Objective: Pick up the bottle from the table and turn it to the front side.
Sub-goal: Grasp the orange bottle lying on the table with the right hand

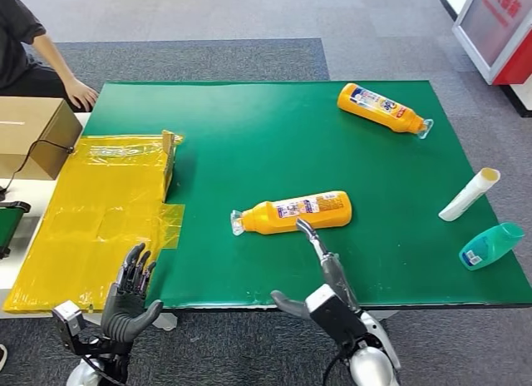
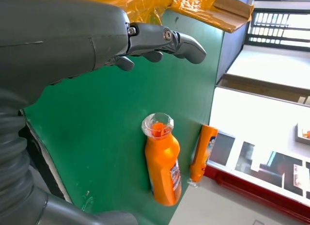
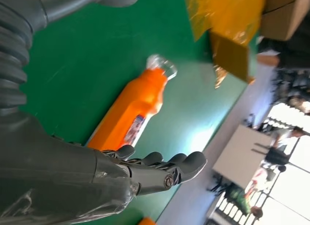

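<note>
The orange bottle (image 1: 293, 212) lies on its side near the middle of the green surface (image 1: 251, 136), clear cap toward the yellow plastic sheet (image 1: 100, 211). The right hand (image 1: 326, 274) reaches over the near edge, fingers stretched out just short of the bottle, holding nothing. The left hand (image 1: 129, 294) hovers at the near edge with its fingers apart, empty.

You see two dark grey jointed-fingered hands, the left hand (image 1: 130, 296) and right hand (image 1: 326, 282), with ribbed grey wrist covers, small silver knuckle screws, and rounded silver forearm shells.
</note>
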Controlling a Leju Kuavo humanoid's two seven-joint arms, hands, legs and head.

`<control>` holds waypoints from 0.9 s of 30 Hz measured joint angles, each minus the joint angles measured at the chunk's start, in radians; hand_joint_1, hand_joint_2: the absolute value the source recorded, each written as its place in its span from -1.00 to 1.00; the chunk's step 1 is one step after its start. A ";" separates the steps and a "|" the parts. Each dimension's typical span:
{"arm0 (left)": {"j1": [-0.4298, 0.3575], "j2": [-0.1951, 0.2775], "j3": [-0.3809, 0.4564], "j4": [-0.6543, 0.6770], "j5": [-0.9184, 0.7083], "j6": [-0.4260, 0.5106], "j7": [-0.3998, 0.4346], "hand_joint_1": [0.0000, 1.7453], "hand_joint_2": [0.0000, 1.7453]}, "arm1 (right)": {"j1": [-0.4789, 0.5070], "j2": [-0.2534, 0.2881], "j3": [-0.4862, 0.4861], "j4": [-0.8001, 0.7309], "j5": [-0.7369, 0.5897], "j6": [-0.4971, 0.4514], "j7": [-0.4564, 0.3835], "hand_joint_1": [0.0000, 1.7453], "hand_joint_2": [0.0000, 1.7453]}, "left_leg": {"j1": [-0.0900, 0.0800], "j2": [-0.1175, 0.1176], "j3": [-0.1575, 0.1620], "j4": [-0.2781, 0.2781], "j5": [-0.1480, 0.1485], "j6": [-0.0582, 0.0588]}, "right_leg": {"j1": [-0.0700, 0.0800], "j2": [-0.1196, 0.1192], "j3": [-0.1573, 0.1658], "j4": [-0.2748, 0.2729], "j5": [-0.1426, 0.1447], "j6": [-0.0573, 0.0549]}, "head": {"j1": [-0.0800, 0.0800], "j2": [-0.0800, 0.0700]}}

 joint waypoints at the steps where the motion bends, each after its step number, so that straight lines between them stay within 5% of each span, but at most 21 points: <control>1: -0.001 0.001 -0.002 0.001 0.000 0.000 -0.001 -1.00 1.00 | -0.012 -0.001 -0.001 0.000 0.039 -0.008 0.028 -1.00 1.00 | 0.000 0.000 0.000 0.000 0.000 0.000 | 0.000 0.000 0.000 0.000 0.000 0.000 | 0.000 0.000; 7: -0.028 0.008 -0.026 0.028 0.002 0.000 -0.014 -1.00 1.00 | -0.168 -0.032 -0.016 0.041 0.219 -0.010 0.174 -1.00 1.00 | 0.000 0.000 0.000 0.000 0.002 0.001 | 0.000 0.000 0.000 0.000 0.003 0.001 | 0.000 0.000; 17: -0.059 0.020 -0.063 0.081 0.009 -0.002 -0.015 -1.00 1.00 | -0.358 -0.081 -0.032 0.192 0.369 -0.003 0.279 -1.00 1.00 | 0.000 0.000 -0.001 0.000 0.004 0.001 | 0.000 0.000 0.000 0.000 0.004 0.001 | 0.000 0.000; 27: -0.096 0.035 -0.106 0.132 0.024 -0.023 -0.015 -1.00 1.00 | -0.691 -0.137 0.020 0.762 0.486 0.101 0.355 -1.00 1.00 | 0.000 -0.001 -0.001 0.000 0.007 0.002 | -0.001 -0.001 0.000 0.000 0.006 0.002 | 0.000 0.000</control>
